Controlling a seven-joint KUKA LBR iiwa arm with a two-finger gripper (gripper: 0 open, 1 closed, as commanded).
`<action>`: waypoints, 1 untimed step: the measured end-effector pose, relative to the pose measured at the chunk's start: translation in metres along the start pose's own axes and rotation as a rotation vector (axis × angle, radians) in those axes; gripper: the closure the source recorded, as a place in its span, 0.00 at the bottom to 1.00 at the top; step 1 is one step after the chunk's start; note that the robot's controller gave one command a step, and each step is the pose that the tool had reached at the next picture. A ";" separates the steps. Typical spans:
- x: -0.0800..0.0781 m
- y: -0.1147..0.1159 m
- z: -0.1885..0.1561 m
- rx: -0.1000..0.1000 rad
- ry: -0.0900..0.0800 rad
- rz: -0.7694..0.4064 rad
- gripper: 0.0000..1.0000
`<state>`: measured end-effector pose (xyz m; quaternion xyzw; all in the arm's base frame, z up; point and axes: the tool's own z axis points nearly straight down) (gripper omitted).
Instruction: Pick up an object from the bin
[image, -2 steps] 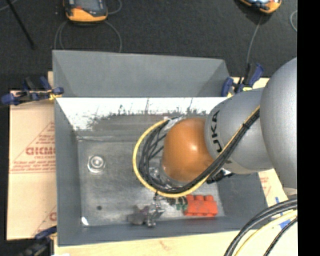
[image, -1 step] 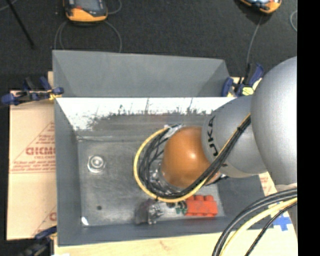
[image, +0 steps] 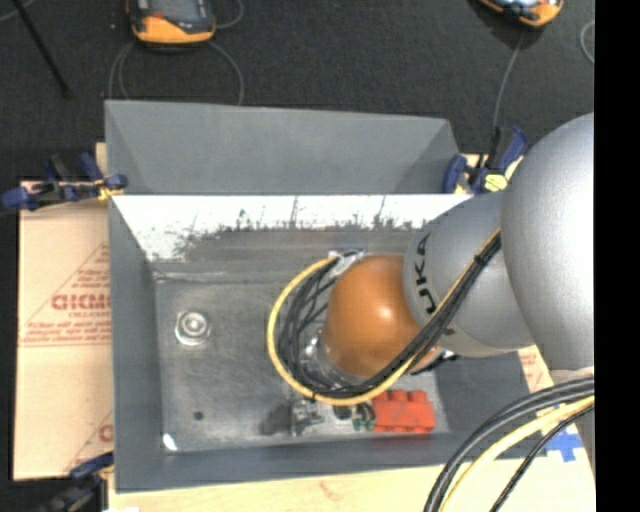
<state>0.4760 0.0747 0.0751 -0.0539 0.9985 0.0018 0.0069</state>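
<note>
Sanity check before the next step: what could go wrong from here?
1. The gripper sits low by the near wall of the bin, close to a red block. It may shove the block or scrape the wall instead of grasping cleanly.
2. The yellow cable loops down beside the wrist and could snag on the block.
3. The orange cover hides what lies under the wrist, so a bad grasp may go unseen.

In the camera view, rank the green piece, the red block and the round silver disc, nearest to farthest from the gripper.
1. Green piece, just to the view's right of the gripper, at the front.
2. Red block, beside it, farther right.
3. Round silver disc, off to the left.
</note>
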 end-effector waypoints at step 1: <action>-0.017 -0.019 -0.125 0.004 0.002 -0.033 1.00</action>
